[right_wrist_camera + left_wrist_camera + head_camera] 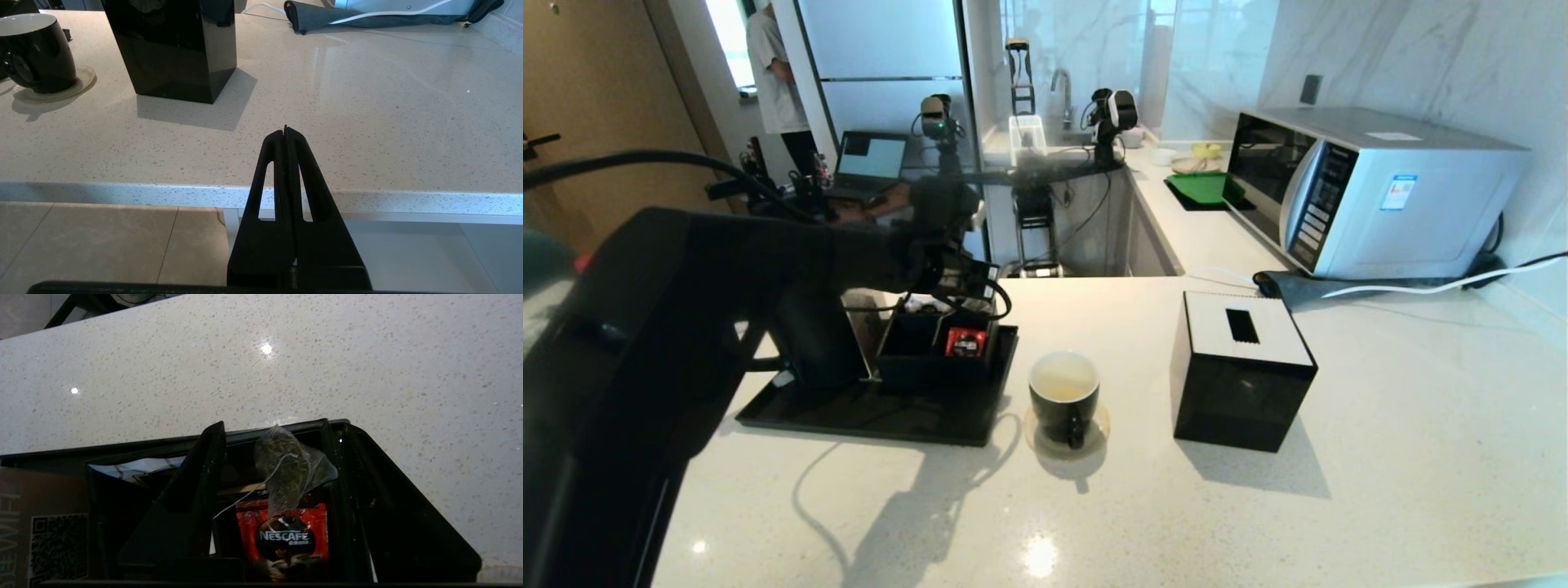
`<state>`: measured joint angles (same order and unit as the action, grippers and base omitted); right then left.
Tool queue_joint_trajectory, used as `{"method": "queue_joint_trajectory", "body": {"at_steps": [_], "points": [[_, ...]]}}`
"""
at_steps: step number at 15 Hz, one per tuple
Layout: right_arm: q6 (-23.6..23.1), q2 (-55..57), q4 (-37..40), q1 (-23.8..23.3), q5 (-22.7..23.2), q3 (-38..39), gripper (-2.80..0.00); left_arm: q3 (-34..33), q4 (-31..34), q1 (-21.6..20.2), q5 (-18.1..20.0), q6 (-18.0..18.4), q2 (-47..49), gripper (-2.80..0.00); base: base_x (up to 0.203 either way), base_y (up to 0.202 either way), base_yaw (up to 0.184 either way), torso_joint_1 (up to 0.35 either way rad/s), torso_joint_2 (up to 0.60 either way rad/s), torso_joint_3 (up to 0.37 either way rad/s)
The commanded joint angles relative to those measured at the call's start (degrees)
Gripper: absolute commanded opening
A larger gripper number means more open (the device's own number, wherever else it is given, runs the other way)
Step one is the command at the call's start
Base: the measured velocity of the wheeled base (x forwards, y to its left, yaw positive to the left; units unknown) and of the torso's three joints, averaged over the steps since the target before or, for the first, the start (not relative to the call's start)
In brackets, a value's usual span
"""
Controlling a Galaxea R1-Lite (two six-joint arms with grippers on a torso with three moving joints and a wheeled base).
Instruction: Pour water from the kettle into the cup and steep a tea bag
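left gripper spread over the tea bag, cup waiting beside the tray

looming black across the near left of the head view, the left arm reaches forward over the dark tray to the small black organiser box that stands on it. at its tip the left gripper hangs above one compartment of that box, its two fingers held apart with a clear gap between them. the tea bag, a pale translucent pouch of dark leaves, sits in that gap with its thin string trailing away; whether either finger touches the pouch cannot be told. just under it a red nescafe packet stands upright in the same compartment, and it shows as a red spot in the box in the head view too.

beside the tray, on the speckled white counter, the cup stands upright on a small saucer, its white inside holding faintly yellowish water. further right, close by but apart from it, is a black tissue box with a white top. behind that lie a folded grey cloth and a white cable in front of the silver microwave.

off the near edge of the counter the right gripper is parked, fingers pressed together on nothing, pointing toward the bare counter right of the tissue box.
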<state>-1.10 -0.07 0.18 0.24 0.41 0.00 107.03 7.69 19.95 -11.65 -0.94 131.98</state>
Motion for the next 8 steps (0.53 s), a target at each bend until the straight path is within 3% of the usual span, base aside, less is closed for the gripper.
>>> {"method": "queue_joint_trajectory", "body": {"at_steps": [1, 8], "points": [[0.0, 0.1, 0.0, 0.0, 0.0, 0.0, -2.8, -0.1, 2.2, -0.4, 0.0, 0.0, -0.9, 0.0, 0.0, 0.0, 0.0, 0.0, 0.0, 0.0], [0.0, 0.1, 0.0, 0.0, 0.0, 0.0, -2.8, -0.1, 2.9, -0.8, 0.5, 0.0, 0.2, 0.0, 0.0, 0.0, 0.0, 0.0, 0.0, 0.0]]}}
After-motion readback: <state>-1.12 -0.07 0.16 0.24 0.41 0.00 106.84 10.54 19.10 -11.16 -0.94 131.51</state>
